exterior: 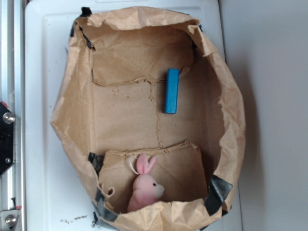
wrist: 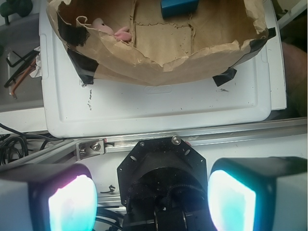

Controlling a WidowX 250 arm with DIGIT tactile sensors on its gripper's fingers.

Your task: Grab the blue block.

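Wide apart and empty, the claw is seen only in the wrist view, its two glowing fingertips framing the bottom edge while the camera looks down past the robot's base toward a white tray. Nothing is held between the pads. In the exterior view the claw is not shown at all.

On that tray sits a brown paper bag, its walls rolled down and taped at the corners. The blue block is found inside it, lying flat on the paper floor toward the upper right, close to the crumpled wall and a torn flap. A pink bunny is propped at the opposite end, well apart from the block.

The reach is judged not yet begun, so the whole approach remains. Trouble is most likely to be caused by the bag itself: a descent made too near the wall could catch a finger on the folded rim and drag the bag across the tray. The block's smooth faces could also be nudged sideways if the fingers are closed off-centre or across its length.
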